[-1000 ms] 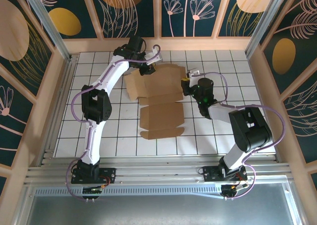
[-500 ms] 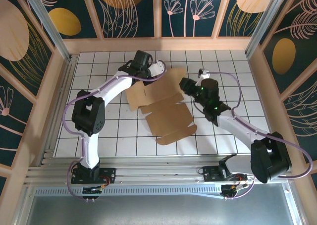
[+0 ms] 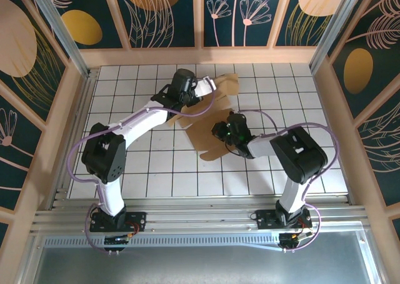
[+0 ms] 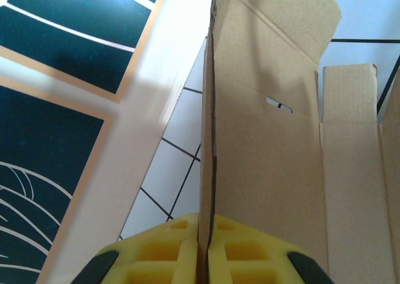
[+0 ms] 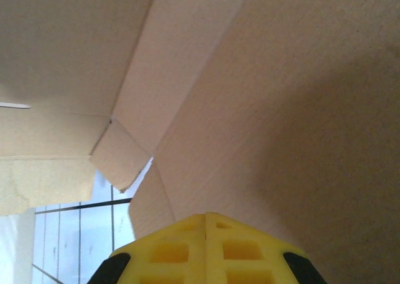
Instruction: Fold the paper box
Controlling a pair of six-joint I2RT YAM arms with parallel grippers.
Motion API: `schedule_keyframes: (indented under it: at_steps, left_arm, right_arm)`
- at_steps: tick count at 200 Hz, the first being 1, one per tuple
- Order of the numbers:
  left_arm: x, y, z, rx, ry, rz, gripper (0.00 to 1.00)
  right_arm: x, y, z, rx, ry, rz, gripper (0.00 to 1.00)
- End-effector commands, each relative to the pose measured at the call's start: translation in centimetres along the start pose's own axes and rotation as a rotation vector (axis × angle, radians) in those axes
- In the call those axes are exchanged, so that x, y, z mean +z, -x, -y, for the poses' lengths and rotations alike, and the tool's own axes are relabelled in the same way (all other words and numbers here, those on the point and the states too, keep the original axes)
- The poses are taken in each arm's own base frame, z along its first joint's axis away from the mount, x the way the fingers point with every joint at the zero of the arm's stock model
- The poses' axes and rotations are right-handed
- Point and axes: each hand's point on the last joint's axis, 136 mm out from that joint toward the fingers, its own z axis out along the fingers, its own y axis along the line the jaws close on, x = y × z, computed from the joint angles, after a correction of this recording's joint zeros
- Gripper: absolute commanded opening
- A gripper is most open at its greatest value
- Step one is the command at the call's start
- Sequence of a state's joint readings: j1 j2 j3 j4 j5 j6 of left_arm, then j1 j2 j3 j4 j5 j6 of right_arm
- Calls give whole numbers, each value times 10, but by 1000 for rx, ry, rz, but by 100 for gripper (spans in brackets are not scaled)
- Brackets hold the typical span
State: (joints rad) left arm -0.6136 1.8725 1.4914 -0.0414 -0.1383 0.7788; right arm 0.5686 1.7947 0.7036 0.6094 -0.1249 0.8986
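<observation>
Cardboard hangs half-raised over a white-tiled desk (image 3: 156, 171) in the overhead view. The paper box (image 3: 201, 131), a brown die-cut sheet, is bent and tilted between two robot arms, midway between the side edges and nearer the far edge than the near one. The left pincer (image 3: 211, 86) meets the sheet's far end, and the right pincer (image 3: 217, 131) sits at its right side, lower down. A pale wooden rim borders the dark-lined tiles. Teal wall panels (image 3: 169, 15) painted with gold ovals and thin line-drawn leaves enclose the space, and aluminium rails (image 3: 200, 218) run along the near edge, where both arm bases are bolted.

From the left wrist, the left pincer (image 4: 206, 246) is clamped on the paper box (image 4: 262, 140), its yellow pads (image 4: 169, 256) squeezing one edge of a panel that stands edge-on to the lens. A small slot and several flaps show on the sheet. Behind it lie white tiles (image 4: 181, 171), the wooden rim (image 4: 150, 109) and a teal panel (image 4: 56, 46).

From the right wrist, the right pincer (image 5: 206, 234) is closed, its yellow pads pressed together. Shadowed panels and a folded flap of the paper box (image 5: 281, 109) rise just beyond; whether any edge is pinched cannot be told. A patch of tiled desk (image 5: 81, 234) shows at lower left.
</observation>
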Motion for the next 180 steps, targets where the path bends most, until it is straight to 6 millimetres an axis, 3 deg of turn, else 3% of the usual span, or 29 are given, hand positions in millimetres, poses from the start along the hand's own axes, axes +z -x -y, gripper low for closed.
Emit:
schedule_keyframes:
  at_steps: [1, 79, 91, 102, 109, 119, 147, 180]
  left_arm:
    - [-15, 10, -7, 37, 54, -7, 12]
    - [-17, 16, 44, -34, 15, 25, 12]
    - [-20, 13, 26, -87, 116, 15, 15]
    - [-25, 15, -5, -195, 194, -9, 37]
    - [-23, 11, -16, -255, 156, -37, 50]
    - [-21, 11, -39, -361, 60, -40, 61]
    - [-2, -20, -87, -610, -193, -52, 68]
    - [36, -70, -104, -759, -253, -108, 72]
  right_arm:
    - [9, 7, -7, 1, 45, 36, 0]
    - [28, 1, 25, 57, 18, 21, 0]
    - [28, 6, 31, 58, 8, 33, 0]
    - [28, 6, 34, 54, 2, 27, 0]
    - [28, 5, 35, 53, -1, 22, 0]
    - [28, 4, 35, 50, 2, 13, 0]
    - [26, 4, 30, 29, 9, -6, 0]
    - [27, 1, 23, 1, 9, -52, 0]
